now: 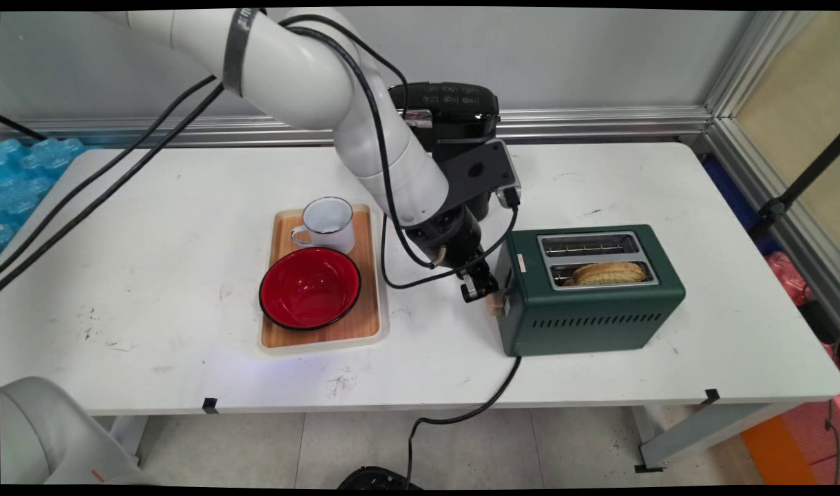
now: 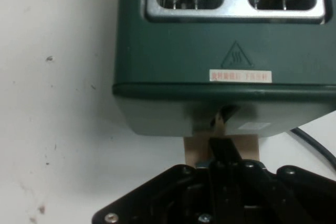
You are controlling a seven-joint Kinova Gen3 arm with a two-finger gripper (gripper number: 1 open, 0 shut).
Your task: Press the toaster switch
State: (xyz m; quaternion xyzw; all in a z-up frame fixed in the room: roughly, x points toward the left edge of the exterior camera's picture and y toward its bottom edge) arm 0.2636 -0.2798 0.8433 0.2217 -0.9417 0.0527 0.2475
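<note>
Green-painted toaster (image 1: 589, 310) sitting on the white table (image 1: 186, 324), a slice of bread (image 1: 609, 273) resting in its near slot, as I am pressing my gripper (image 1: 487, 293) against the pale wooden lever (image 2: 197, 148) on its end face. My fingers are looking closed together on top of that lever. Risk as I judge it: they are bearing on little surface, so a slip sideways could knock the toaster toward its cord (image 1: 461, 413). Beside the toaster's lever end, a wooden tray (image 1: 370, 303) is carrying a red bowl (image 1: 310, 287) and white mug (image 1: 327, 224).

Dark green two-slot toaster (image 1: 589, 296) upright on the table's right half, toast slice (image 1: 609, 273) sunk in its near slot, tan lever (image 2: 220, 148) at the gripper's (image 1: 480, 288) fingers
</note>
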